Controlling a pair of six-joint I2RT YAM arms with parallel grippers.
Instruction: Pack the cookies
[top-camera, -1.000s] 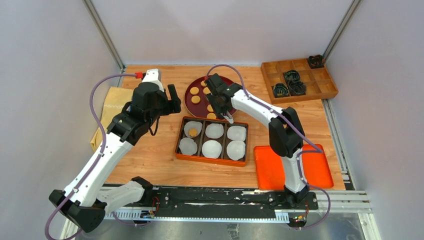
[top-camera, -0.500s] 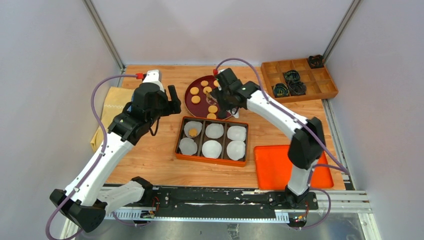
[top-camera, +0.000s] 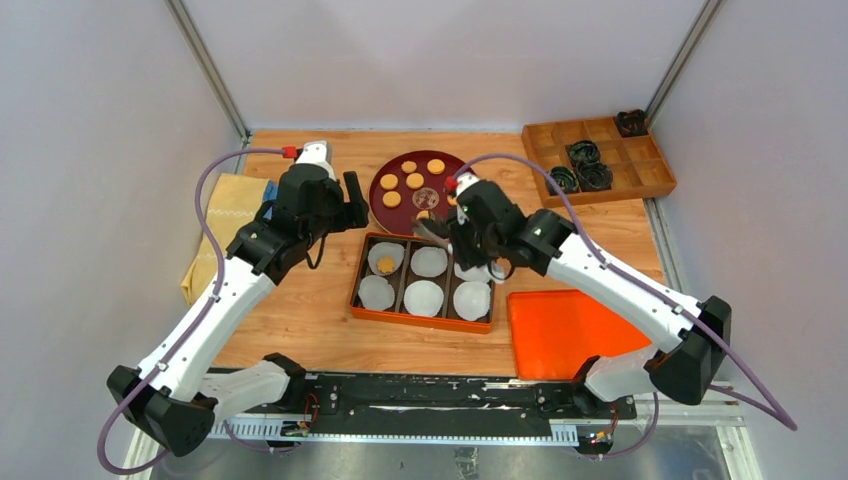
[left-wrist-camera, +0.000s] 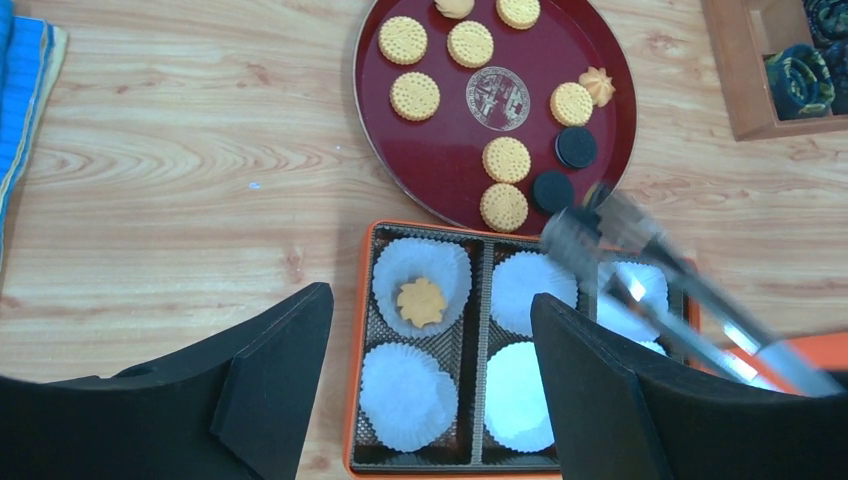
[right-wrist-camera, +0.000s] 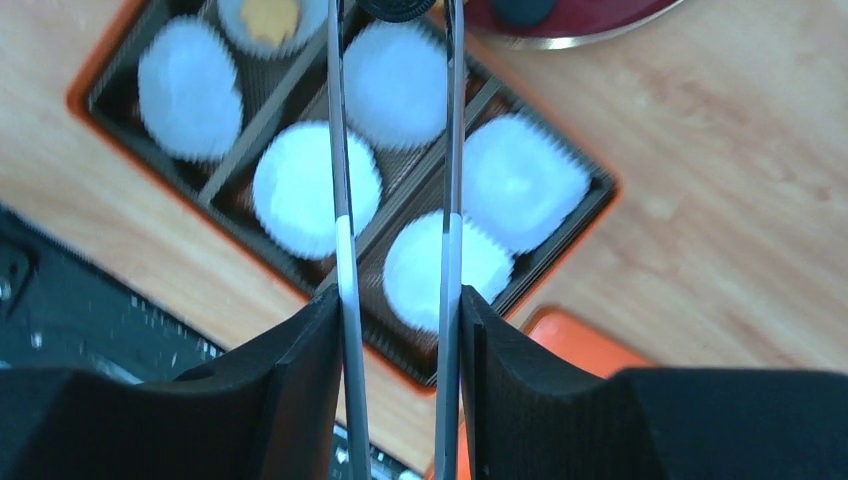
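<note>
Several golden cookies (left-wrist-camera: 470, 43) and two black ones (left-wrist-camera: 575, 147) lie on the dark red plate (left-wrist-camera: 440, 150). One knobbly orange-brown cookie (left-wrist-camera: 421, 301) sits in the back-left paper cup of the orange box (top-camera: 420, 322). My right gripper (right-wrist-camera: 400, 305) is shut on metal tongs (right-wrist-camera: 342, 200), and a black cookie (right-wrist-camera: 400, 8) is pinched at their tips over the box's back row. The tongs (left-wrist-camera: 640, 270) reach across the box's right side. My left gripper (left-wrist-camera: 432, 310) hangs open above the box's left side, with nothing between its fingers.
White fluted paper cups (right-wrist-camera: 316, 188) fill the box's compartments. A wooden divided tray (top-camera: 598, 158) with dark items stands at the back right. A flat orange lid (top-camera: 580, 335) lies right of the box, and a yellow cloth (top-camera: 225, 215) lies at the left.
My right arm has swung from over the plate back toward the box, carrying the tongs with the black cookie. The left arm has barely shifted.
</note>
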